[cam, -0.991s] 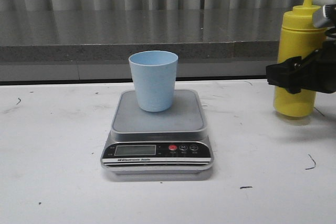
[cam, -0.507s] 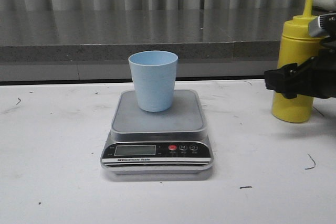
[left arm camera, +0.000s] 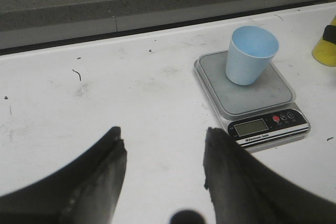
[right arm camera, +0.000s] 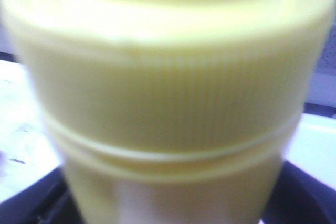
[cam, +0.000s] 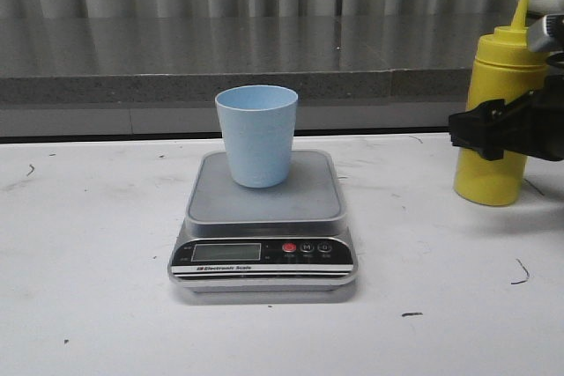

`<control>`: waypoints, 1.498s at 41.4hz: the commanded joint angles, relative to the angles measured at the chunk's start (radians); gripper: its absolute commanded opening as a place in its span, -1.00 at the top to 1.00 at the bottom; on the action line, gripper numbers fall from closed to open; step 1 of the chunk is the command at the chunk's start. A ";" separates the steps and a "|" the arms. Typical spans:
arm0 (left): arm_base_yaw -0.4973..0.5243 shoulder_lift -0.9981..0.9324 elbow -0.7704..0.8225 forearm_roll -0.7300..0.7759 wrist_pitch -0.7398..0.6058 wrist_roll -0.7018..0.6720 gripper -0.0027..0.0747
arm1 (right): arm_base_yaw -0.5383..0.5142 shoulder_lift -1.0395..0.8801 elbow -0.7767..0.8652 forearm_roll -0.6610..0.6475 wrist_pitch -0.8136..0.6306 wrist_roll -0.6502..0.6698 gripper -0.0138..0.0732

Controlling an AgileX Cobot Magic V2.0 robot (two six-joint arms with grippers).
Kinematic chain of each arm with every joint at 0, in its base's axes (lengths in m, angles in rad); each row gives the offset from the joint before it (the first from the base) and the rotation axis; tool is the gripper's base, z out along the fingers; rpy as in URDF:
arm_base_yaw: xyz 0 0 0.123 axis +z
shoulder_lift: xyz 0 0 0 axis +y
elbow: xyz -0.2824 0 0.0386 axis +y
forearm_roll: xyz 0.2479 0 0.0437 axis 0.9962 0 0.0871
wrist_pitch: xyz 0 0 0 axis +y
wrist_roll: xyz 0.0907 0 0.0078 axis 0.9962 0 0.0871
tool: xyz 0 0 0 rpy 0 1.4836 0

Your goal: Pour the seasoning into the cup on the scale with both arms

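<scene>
Seasoning bottle (cam: 500, 121), with the right gripper (cam: 493, 127) opening around it, stands on the table; left gripper (left arm camera: 163, 166) is held open.

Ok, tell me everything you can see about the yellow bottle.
The yellow bottle is a tall, opaque plastic cylinder with a ribbed screw lid and a pointed nozzle carrying a small cap. It is upright at the table's right side, right of the scale, apart from it. The right gripper surrounds its middle, dark fingers across its front. Its base touches the table. Contents cannot be seen.
</scene>
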 commanded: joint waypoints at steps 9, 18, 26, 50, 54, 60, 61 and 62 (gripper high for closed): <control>0.000 0.004 -0.025 -0.004 -0.072 -0.006 0.04 | -0.005 -0.211 0.096 0.009 0.096 0.020 -0.66; 0.000 0.004 -0.025 -0.004 -0.072 -0.006 0.04 | 0.036 -0.412 0.149 -0.042 0.502 0.266 -0.66; 0.000 0.004 -0.025 -0.004 -0.072 -0.006 0.04 | 0.173 -0.643 0.144 -0.194 0.956 0.453 -0.66; 0.000 0.004 -0.025 -0.004 -0.072 -0.006 0.04 | 0.376 -1.005 -0.079 0.209 1.729 0.047 -0.66; 0.000 0.004 -0.025 -0.004 -0.072 -0.006 0.04 | 0.376 -1.081 -0.077 0.212 1.737 0.047 -0.66; 0.000 0.004 -0.025 -0.004 -0.072 -0.006 0.04 | 0.376 -1.199 -0.077 0.217 1.786 0.047 -0.66; 0.000 0.004 -0.025 -0.004 -0.072 -0.006 0.04 | 0.376 -1.215 -0.077 0.219 1.795 0.047 -0.66; 0.000 0.004 -0.025 -0.004 -0.072 -0.006 0.04 | 0.376 -1.231 -0.077 0.225 1.806 0.047 -0.66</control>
